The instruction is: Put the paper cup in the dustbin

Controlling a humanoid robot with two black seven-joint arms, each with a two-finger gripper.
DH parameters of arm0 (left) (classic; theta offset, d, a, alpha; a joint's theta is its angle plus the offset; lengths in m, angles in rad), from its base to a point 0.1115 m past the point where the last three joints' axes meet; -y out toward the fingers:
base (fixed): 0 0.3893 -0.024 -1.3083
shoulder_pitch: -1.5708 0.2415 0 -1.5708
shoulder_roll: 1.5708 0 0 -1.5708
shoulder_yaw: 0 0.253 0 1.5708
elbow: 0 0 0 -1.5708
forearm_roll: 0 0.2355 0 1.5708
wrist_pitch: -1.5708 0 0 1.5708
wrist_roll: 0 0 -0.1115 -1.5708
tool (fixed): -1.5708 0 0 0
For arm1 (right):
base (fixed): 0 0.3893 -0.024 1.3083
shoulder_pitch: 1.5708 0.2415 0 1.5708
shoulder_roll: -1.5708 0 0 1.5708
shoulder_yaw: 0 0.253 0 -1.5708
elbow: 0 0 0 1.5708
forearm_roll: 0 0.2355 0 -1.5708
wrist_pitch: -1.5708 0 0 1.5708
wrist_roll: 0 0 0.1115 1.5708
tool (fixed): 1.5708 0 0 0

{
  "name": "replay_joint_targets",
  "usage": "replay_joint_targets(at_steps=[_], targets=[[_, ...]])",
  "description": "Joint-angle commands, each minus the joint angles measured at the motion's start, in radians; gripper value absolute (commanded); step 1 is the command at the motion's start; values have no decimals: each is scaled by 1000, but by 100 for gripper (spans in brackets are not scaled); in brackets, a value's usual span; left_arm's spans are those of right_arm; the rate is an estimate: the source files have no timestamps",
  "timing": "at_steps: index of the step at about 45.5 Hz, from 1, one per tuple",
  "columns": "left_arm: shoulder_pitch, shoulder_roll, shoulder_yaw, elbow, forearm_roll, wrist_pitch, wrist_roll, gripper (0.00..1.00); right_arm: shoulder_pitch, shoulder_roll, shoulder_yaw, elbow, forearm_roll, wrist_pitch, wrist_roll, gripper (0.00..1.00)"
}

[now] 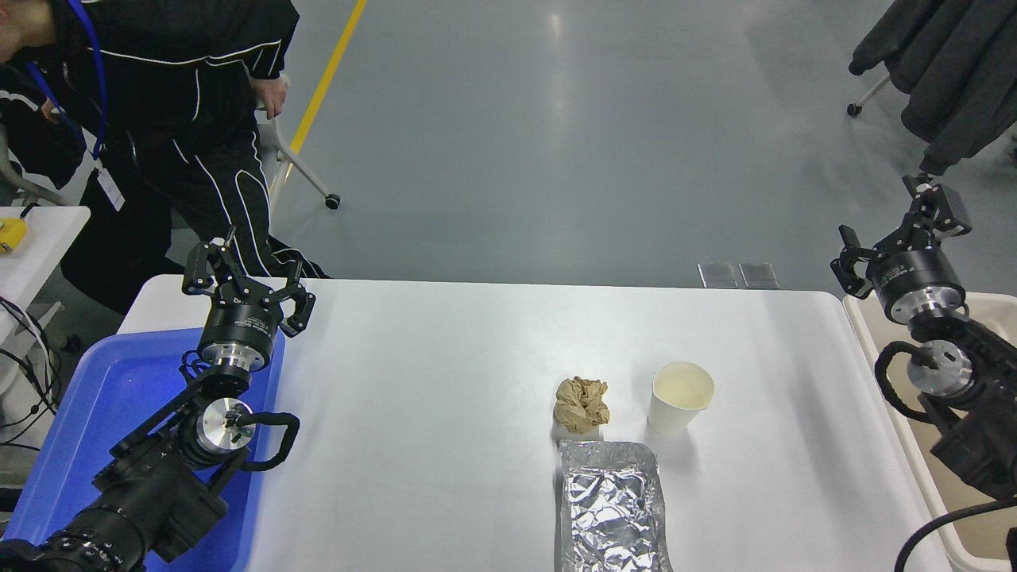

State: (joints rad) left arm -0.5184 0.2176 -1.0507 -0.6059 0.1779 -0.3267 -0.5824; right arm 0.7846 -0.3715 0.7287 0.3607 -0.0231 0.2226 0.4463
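Note:
The paper cup [680,407] stands upright on the white table [445,373], right of centre, its cream inside showing. The beige dustbin [899,413] sits at the table's right edge, mostly hidden behind my right arm. My right gripper [896,230] is open and empty, raised above the bin's far end, well right of and beyond the cup. My left gripper [246,278] is open and empty, parked above the blue tray at the left.
A crumpled brown paper ball [581,404] lies just left of the cup. A silver foil tray [613,508] lies in front of both. A bright blue tray [103,413] sits at the left edge. A person [167,111] stands at the far left.

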Motion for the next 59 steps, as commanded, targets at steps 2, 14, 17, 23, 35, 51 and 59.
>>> replay_joint_targets(at_steps=[2,14,17,23,35,51,59], targets=[[0,0,1,0,2,0,1,100,1,2,0,0,0,0,0,100],[0,0,0,0,0,0,-1,100,1,2,0,1,0,0,2,100],[0,0,0,0,2,0,1,100,1,2,1,3,0,0,3,100],[0,0,0,0,0,0,1,100,4,2,5,3,0,1,6,100],[0,0,0,0,0,0,1,100,7,-7,3,1,0,3,6,100],[0,0,0,0,0,0,1,100,10,2,3,6,2,1,5,100],[0,0,1,0,0,0,1,100,18,-3,5,-2,3,0,5,100]])
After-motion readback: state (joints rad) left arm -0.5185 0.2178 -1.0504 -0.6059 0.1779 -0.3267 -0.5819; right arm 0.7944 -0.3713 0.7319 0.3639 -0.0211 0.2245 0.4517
